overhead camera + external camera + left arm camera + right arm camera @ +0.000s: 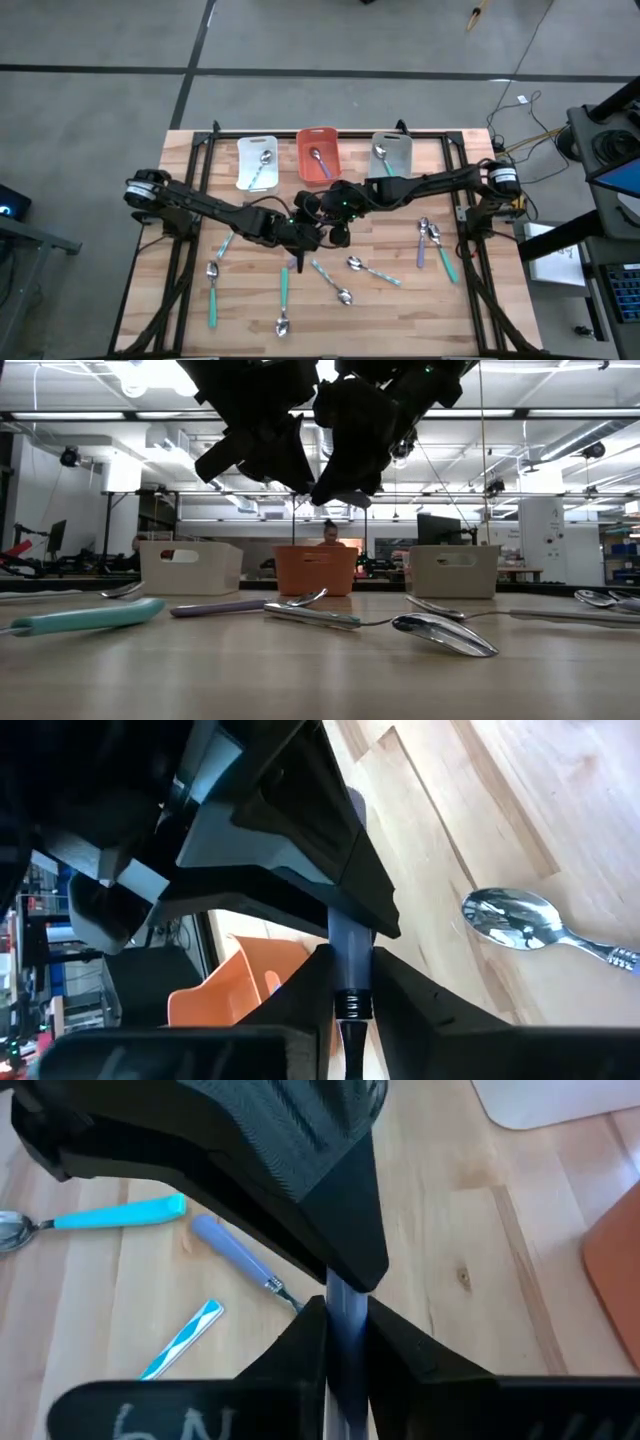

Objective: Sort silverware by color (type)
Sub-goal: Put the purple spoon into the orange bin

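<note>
A: Nearest the low camera is a loose spoon (445, 632), bowl forward, flat on the table (400, 320). Where's the action?

B: Mid-table, up in the air. The left claw (305, 238) and the right claw (335, 225) meet tip to tip. Each wrist view shows fingers pinching a purple spoon (345, 1315) by its handle. Looks like a handover.

A: Risks?

B: If both let go together, it drops onto the spoons below. If neither lets go, they tug and the slim handle twists or slips out. It could also land in the wrong bin, since the bins stand close together.

A: Counts, quick.

B: Three bins at the far edge: white bin (258, 160), orange bin (318, 155), grey bin (392, 155), one spoon in each. The orange bin's spoon is purple.

A: Loose ones?

B: About eight that I can make out: three teal spoons (212, 295), three pale-blue spoons (330, 282) and two more purple spoons (421, 245). Add the held one. The arms may hide others.
</note>
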`<action>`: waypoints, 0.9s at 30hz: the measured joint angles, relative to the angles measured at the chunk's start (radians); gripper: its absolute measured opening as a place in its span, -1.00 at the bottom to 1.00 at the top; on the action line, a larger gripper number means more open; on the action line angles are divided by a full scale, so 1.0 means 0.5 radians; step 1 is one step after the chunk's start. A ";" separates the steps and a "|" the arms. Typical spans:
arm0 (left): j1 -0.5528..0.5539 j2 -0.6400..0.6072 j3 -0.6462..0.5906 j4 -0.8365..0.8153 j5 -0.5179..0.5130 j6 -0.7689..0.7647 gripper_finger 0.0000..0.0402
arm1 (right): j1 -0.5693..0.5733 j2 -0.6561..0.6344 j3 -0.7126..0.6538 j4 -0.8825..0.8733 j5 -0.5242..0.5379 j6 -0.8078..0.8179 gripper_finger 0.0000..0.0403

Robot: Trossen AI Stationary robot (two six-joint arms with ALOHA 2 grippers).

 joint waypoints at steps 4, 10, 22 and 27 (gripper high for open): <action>0.000 -0.007 0.000 -0.004 -0.076 -0.011 -0.68 | 0.000 -0.007 -0.006 0.001 0.012 -0.001 -0.87; 0.010 -0.089 -0.001 -0.011 -0.127 -0.007 -0.58 | -0.032 -0.040 -0.022 -0.003 0.023 -0.001 -0.88; 0.073 -0.489 -0.050 0.018 0.007 -0.026 -0.49 | -0.119 -0.196 -0.215 0.121 0.139 0.122 -0.88; 0.137 -0.801 -0.265 0.261 0.296 -0.176 -0.49 | -0.145 -0.341 -0.475 0.471 0.144 0.136 -0.88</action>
